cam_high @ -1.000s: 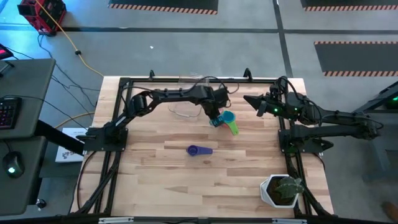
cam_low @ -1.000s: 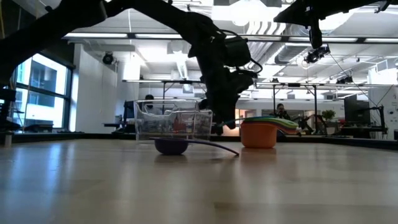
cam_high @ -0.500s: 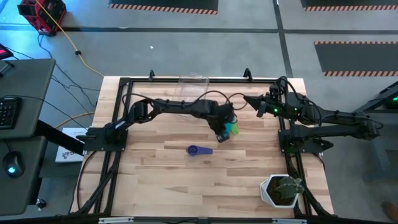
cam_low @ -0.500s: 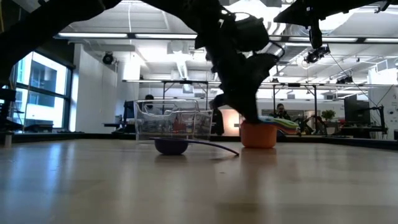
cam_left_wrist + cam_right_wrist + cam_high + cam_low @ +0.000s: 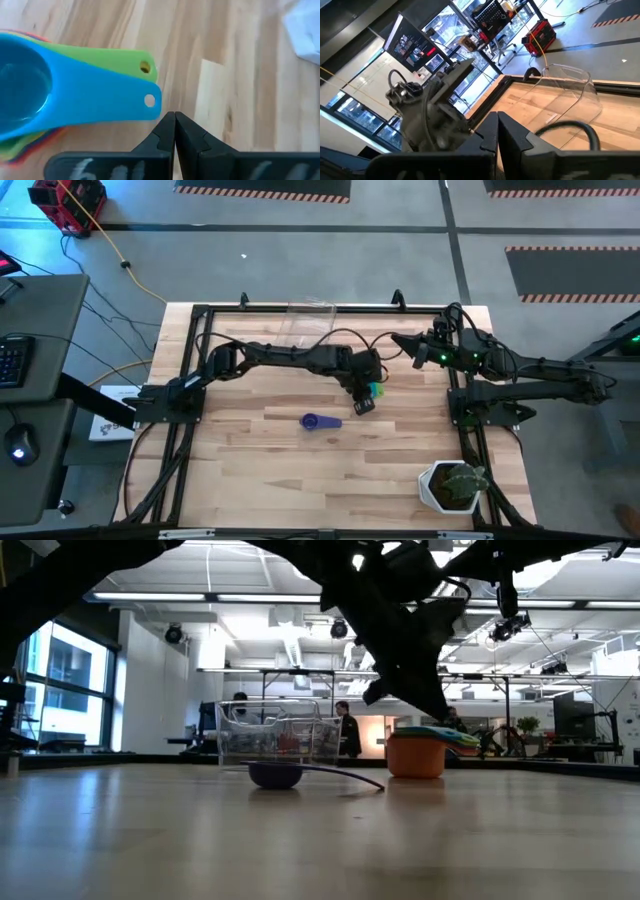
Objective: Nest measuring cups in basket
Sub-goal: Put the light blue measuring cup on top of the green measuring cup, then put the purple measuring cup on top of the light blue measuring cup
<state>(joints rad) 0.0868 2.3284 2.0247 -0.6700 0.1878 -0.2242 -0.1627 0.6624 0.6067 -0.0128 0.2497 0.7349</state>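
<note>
I have the left gripper (image 5: 364,404) stretched out over the middle of the table, its two fingers (image 5: 174,131) pressed flat together and holding nothing. It hangs just beside the stack of nested measuring cups (image 5: 374,389), close to the handles — from the left wrist camera I see the blue cup (image 5: 60,100) on top, the green cup (image 5: 122,60) under it with its handle fanned slightly aside, and thin edges of other colours below. In the low view the stack (image 5: 420,750) sits on the wood with an orange cup (image 5: 414,757) at the bottom.

The purple cup (image 5: 320,421) lies alone on the table, apart from the stack and nearer the front edge; in the low view (image 5: 276,775) it sits bowl down with its handle reaching toward the stack.

The basket (image 5: 309,322) stands at the far edge of the table, well apart from the cups — clear walls, upright (image 5: 279,732).

The right gripper (image 5: 400,340) waits raised near the far right side, fingers closed and empty. A potted plant (image 5: 453,485) sits in the near right corner.
</note>
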